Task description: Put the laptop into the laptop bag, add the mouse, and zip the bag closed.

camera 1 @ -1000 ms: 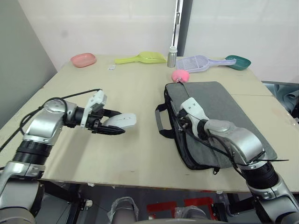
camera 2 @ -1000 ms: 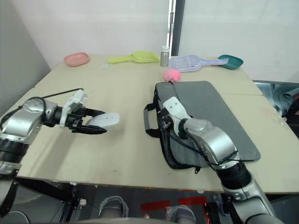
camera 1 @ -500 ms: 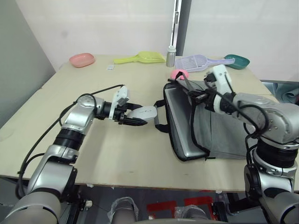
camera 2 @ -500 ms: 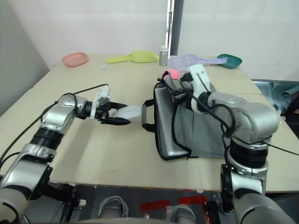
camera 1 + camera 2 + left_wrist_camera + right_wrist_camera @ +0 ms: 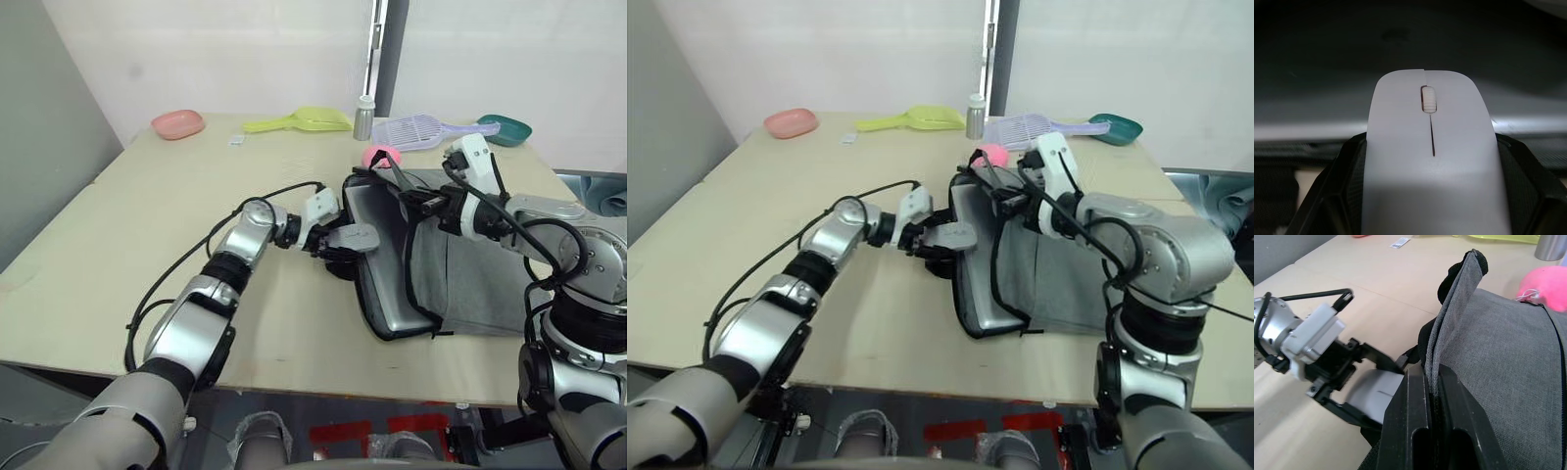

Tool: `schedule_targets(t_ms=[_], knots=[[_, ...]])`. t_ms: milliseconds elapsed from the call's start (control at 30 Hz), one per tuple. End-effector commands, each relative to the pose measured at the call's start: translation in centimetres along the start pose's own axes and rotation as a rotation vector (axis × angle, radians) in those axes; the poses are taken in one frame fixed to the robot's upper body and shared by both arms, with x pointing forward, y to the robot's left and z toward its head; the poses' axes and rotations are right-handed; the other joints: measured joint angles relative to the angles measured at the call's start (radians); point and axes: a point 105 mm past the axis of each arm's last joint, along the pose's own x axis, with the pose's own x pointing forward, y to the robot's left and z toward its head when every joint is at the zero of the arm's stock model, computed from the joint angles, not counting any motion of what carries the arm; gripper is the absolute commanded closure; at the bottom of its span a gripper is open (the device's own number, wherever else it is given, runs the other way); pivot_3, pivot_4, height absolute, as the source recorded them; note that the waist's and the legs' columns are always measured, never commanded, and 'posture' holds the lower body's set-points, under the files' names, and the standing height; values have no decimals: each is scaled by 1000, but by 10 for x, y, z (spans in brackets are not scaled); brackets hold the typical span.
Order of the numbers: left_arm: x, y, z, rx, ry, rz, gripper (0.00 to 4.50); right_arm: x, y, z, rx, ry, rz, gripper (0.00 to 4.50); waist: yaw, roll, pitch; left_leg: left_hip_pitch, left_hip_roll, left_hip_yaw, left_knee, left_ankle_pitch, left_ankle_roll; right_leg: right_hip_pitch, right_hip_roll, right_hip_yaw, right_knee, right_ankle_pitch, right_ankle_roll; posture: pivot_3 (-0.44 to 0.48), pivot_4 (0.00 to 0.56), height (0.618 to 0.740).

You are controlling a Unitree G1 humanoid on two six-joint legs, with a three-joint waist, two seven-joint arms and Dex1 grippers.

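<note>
Left end effector point(image 5: 343, 240): clenched on the mouse point(image 5: 357, 236), flat white shell pinched by its sides between the black fingers point(image 5: 1339, 186), scroll wheel up and nose leading. Held at the open mouth of the laptop bag point(image 5: 480, 284), just beside the raised near edge, above the black strap handle point(image 5: 939, 266) lying on the surface point(image 5: 147, 225).

Right end effector point(image 5: 427, 203): clamped on the bag's grey upper flap point(image 5: 1454, 313), fabric edge nipped between the two black fingers and lifted, so the opening gapes toward the left arm. Silver laptop point(image 5: 377, 264) already inside, its lid showing through the gap and lying flat against the lower panel.

Deciding relation, as a judgement: pocket lies straight ahead of the left end effector, toward the robot's right, and the mouse's long axis points into the gap, roughly across the bag's zipper edge rather than along it. Left arm nearer and already loaded; right arm busy as a spreader. Likely next: short push inward past the edging, then release onto the laptop lid. Risk: catching the mouse nose on the black edging or the handle, or the flap sagging if the right grip slips. Zipper not yet run.

Beyond the bag on the surface: pink plush toy point(image 5: 378, 156), small metal bottle point(image 5: 363, 118), yellow scoop point(image 5: 299, 121), lilac slotted scoop point(image 5: 423, 130), teal dish point(image 5: 504, 129), pink dish point(image 5: 177, 123).
</note>
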Motion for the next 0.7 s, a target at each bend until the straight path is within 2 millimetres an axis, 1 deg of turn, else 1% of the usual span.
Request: schedule_targets(t_ms=[33, 200, 333, 600, 700], knots=[[16, 5, 19, 76, -11, 34, 1626, -5, 17, 13, -71, -77, 47, 4477, 2, 0, 0, 0, 0, 0, 0, 0, 0, 0, 0, 0, 0, 0, 0, 0, 150, 740], [30, 6, 17, 101, 27, 56, 1626, -4, 19, 12, -68, -76, 48, 4477, 2, 0, 0, 0, 0, 0, -1, 0, 1, 0, 0, 0, 0, 0, 1, 0, 150, 740], [42, 4, 20, 92, 21, 65, 1626, -4, 19, 11, -71, -72, 44, 4477, 10, 0, 0, 0, 0, 0, 0, 0, 1, 0, 0, 0, 0, 0, 1, 0, 150, 740], [42, 3, 17, 75, 8, 69, 1626, -6, 16, 11, -70, -67, 31, 4477, 17, 0, 0, 0, -1, 0, 0, 0, 1, 0, -1, 1, 0, 0, 0, 0, 150, 740], [45, 0, 18, 75, -2, 57, 1626, -5, 16, 10, -71, -64, 36, 4477, 18, 0, 0, 0, -1, 0, 0, 0, 1, 0, -1, 1, 0, 0, 0, 0, 150, 740]])
